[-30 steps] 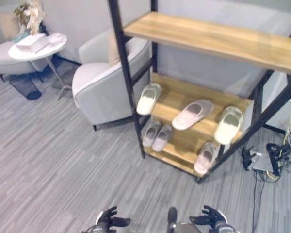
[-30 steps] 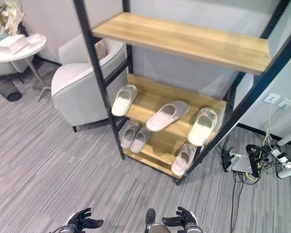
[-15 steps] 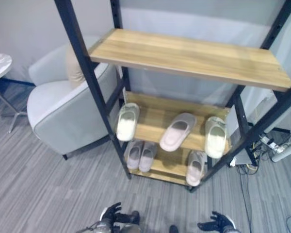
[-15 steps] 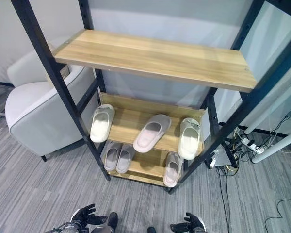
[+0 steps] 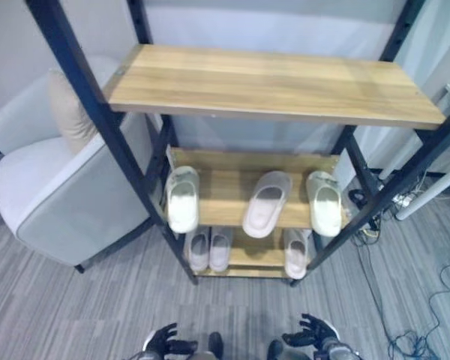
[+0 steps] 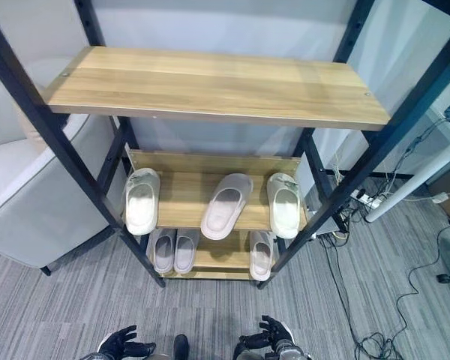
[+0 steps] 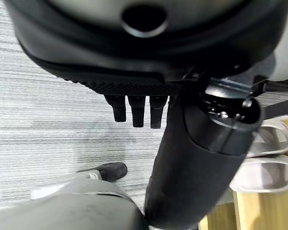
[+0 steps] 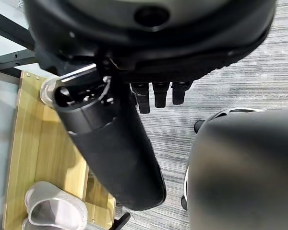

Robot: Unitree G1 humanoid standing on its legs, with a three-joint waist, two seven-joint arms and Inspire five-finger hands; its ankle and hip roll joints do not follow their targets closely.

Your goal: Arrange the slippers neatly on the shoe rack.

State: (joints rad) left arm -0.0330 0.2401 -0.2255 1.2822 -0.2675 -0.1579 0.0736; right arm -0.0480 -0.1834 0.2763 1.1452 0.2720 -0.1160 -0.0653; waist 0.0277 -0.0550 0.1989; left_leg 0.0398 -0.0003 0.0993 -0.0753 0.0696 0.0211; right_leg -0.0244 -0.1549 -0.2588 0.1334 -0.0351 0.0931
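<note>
The shoe rack stands straight ahead, with black posts and wooden shelves. Its top shelf is bare. On the middle shelf lie a white slipper at the left, a grey-pink slipper slanted in the middle, and a white slipper at the right. The bottom shelf holds a grey pair side by side and a single grey slipper. My left hand and right hand hang low in front of the rack, fingers relaxed, holding nothing. The left wrist view catches two slippers past the thumb.
A pale grey armchair sits close against the rack's left side. Cables trail over the floor at the right, beside a white table leg. Grey striped carpet lies before the rack.
The whole picture has swung so the rack is now centred and seen square-on; the camera moved. The slippers lie as before. Both hands stay low and hold nothing.
</note>
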